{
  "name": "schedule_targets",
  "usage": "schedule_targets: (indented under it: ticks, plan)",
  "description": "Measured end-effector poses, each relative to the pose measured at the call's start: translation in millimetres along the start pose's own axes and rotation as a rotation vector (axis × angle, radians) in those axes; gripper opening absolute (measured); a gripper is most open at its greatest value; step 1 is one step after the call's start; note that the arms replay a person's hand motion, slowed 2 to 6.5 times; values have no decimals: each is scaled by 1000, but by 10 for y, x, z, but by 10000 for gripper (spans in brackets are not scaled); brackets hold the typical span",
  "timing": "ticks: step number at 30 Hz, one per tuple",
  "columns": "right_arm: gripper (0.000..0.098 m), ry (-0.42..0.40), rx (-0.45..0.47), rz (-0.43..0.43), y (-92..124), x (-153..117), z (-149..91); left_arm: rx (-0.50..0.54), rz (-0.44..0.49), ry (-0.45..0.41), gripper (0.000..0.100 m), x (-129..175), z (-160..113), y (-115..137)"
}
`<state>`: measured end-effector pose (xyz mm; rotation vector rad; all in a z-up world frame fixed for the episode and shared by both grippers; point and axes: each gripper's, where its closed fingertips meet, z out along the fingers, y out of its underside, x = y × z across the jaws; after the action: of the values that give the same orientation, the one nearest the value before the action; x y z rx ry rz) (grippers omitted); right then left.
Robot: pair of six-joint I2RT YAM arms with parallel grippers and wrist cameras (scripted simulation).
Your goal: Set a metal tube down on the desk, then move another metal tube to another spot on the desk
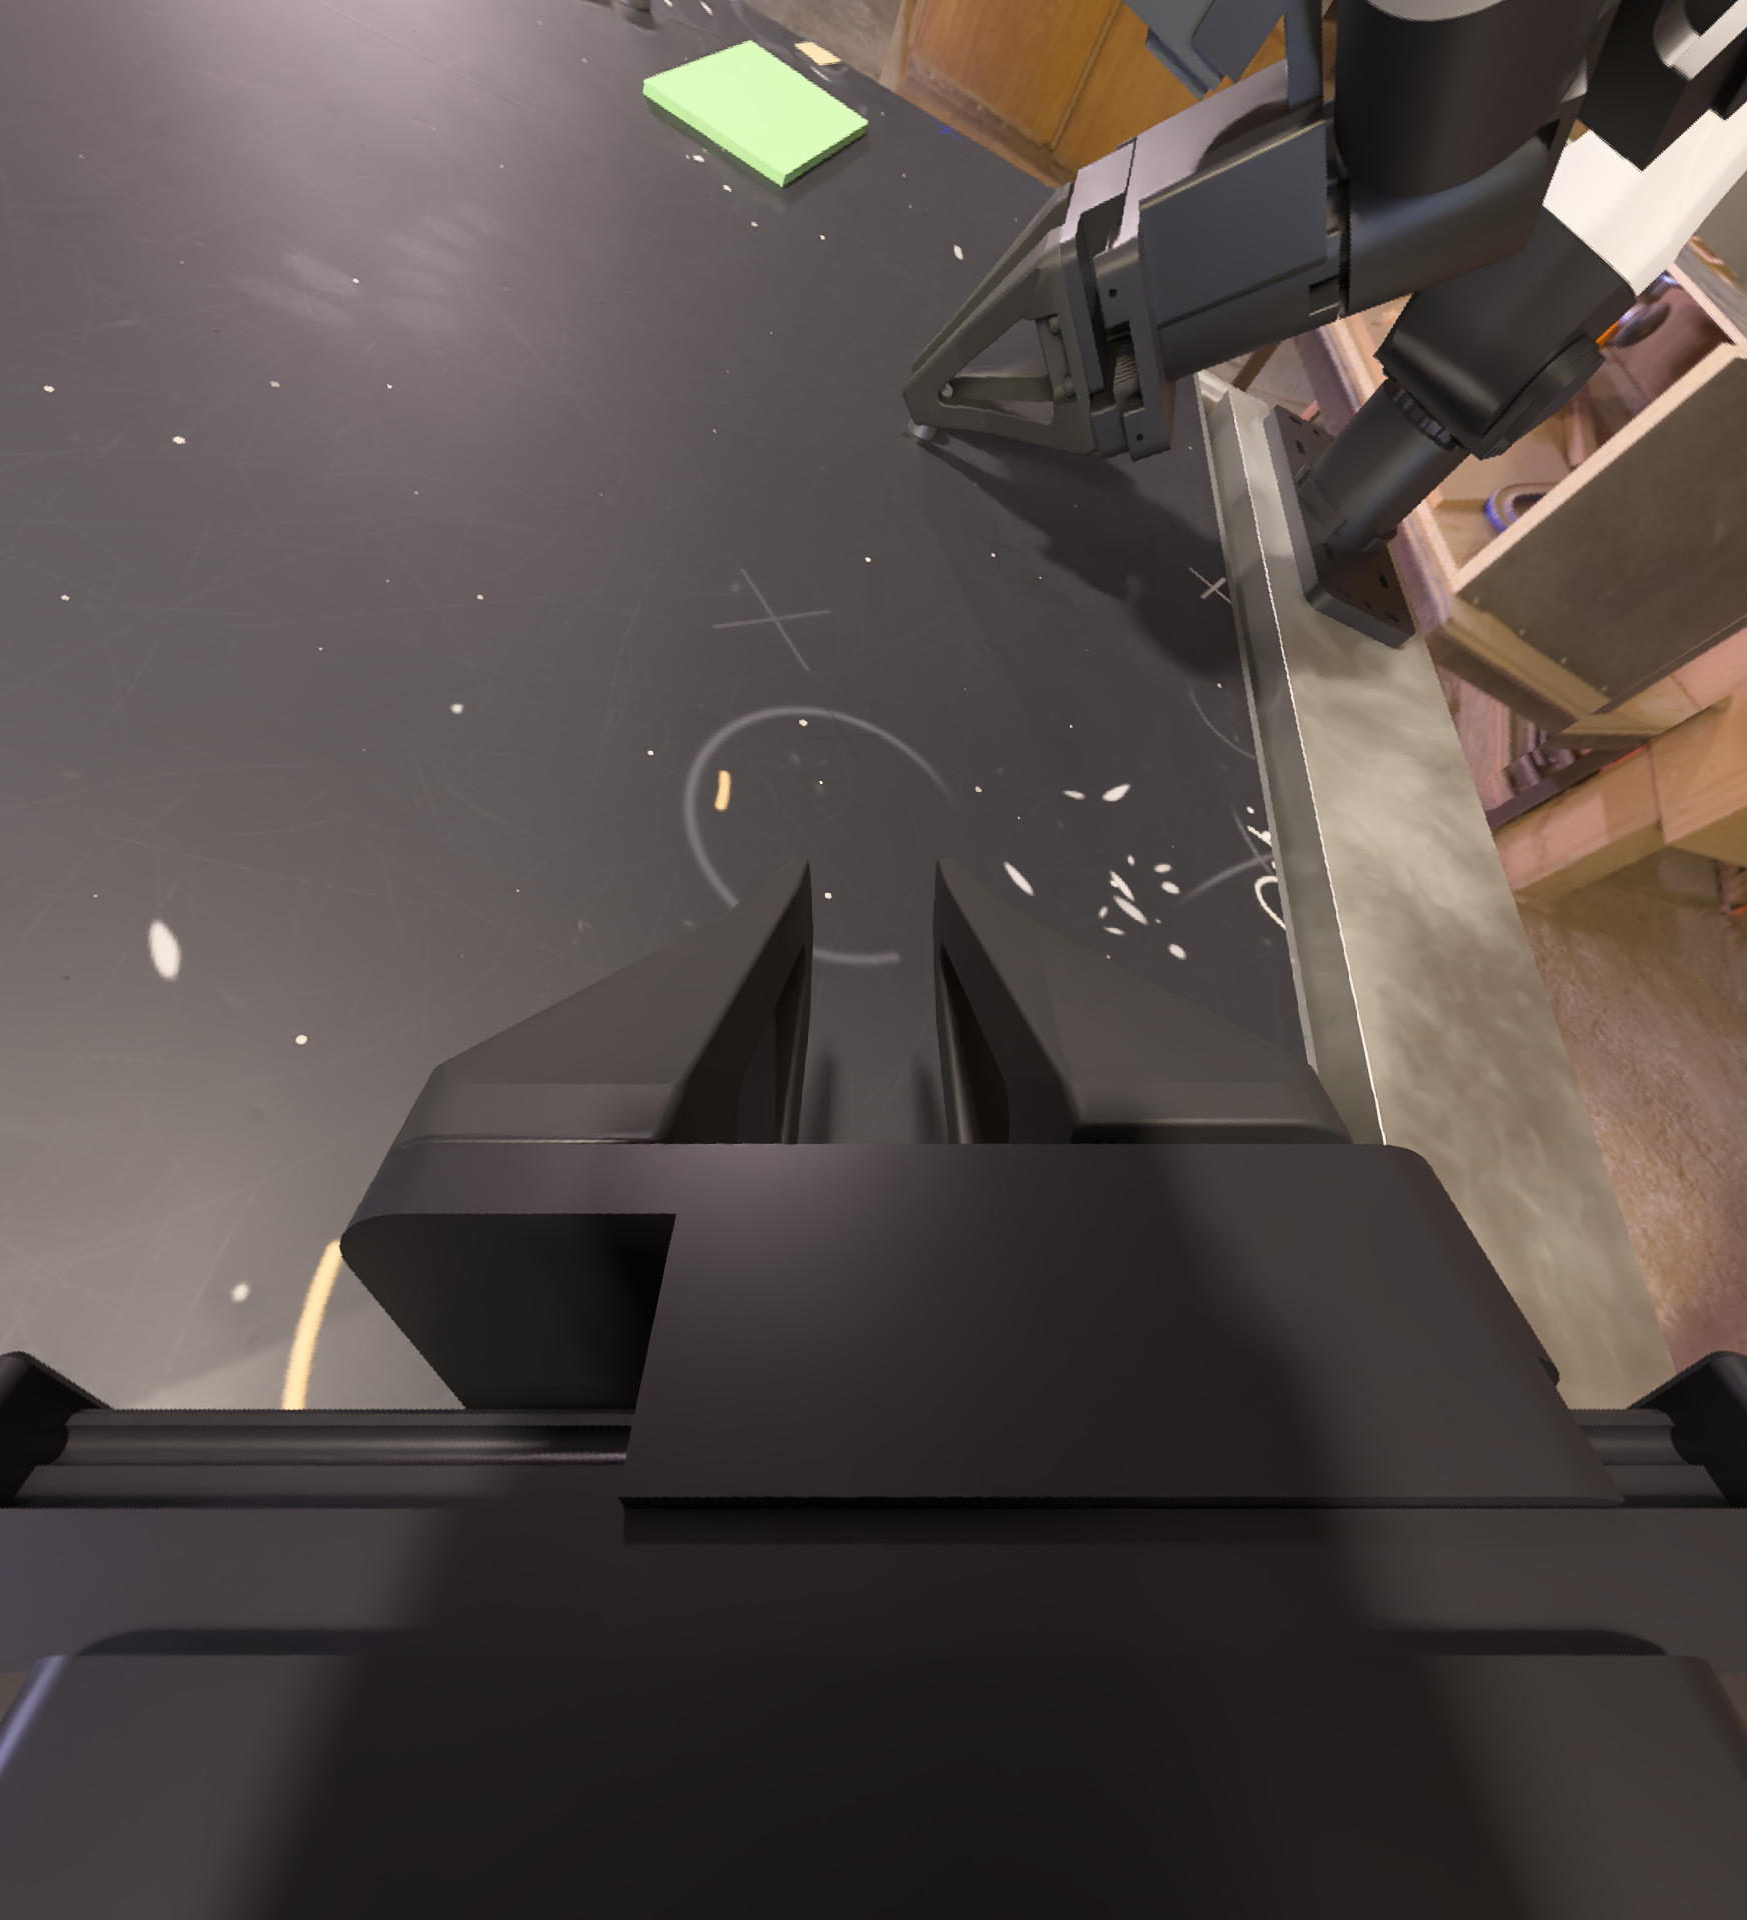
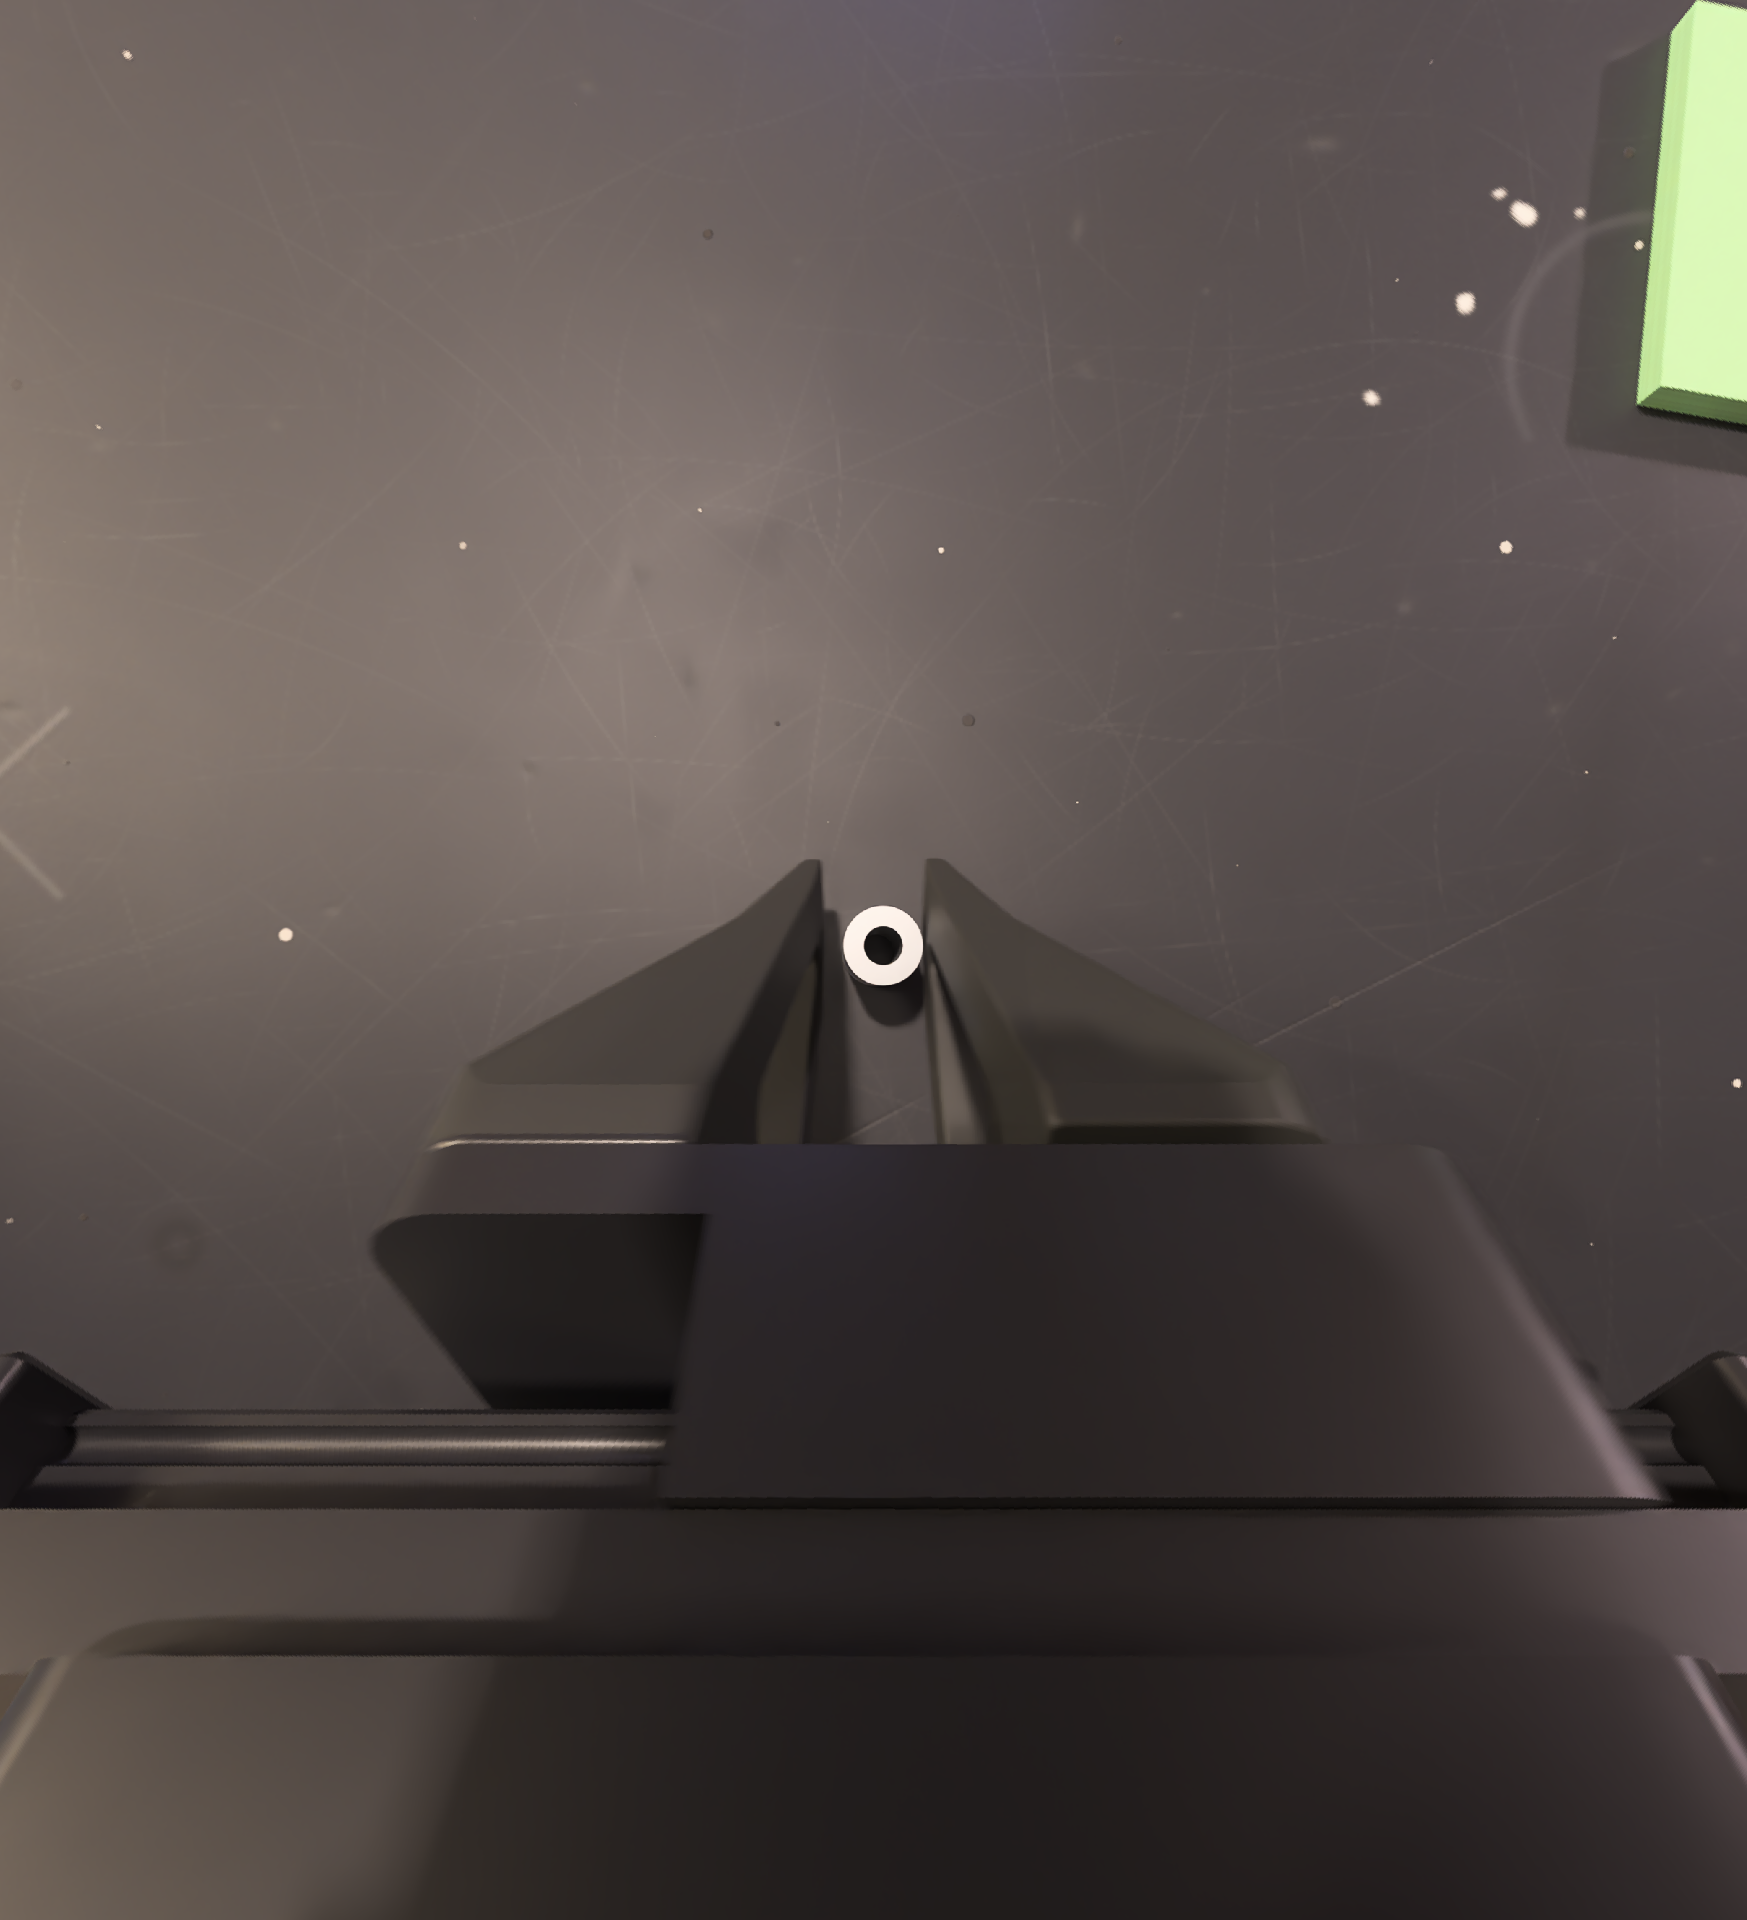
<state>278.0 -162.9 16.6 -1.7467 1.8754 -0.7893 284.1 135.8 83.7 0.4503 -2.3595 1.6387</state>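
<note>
The metal tube (image 2: pixel 881 945) stands on end on the desk (image 2: pixel 640 520) between the right gripper (image 2: pixel 874 883)'s slightly parted, non-touching fingers, so any sideways nudge could tip it rolling, while the left gripper (image 1: pixel 872 883) hangs empty, slightly parted.

Left hand (image 1: pixel 872 883) empty, narrowly parted; right hand (image 2: pixel 874 878) pointing down (fingers slightly apart).

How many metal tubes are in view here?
1: a metal tube stands on end on the desk, between the right hand's fingers. Any others lie out of view.
</note>
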Motion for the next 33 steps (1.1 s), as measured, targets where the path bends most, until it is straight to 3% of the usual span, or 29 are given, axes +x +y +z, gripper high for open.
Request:
schedule_targets:
  ticks: [4, 12, 17, 23, 33]
  plan:
    - [312, -7, 11, 14, -44, 0, -40, 0, -8, -1, 198, -3, 1, 0]
    - [349, -1, 81, 7, -249, -37, -177, 5, -31, 8, 198, -23, -6, -16]
    - [349, -68, 174, -52, -507, -265, -284, 12, -26, -6, 198, -83, -44, -62]
    - [349, -253, 324, -163, -914, -837, -441, 30, 13, -54, 198, -217, -144, -188]
    - [348, -690, 520, -363, -1381, -2147, -743, 66, 140, -191, 195, -608, -465, -489]
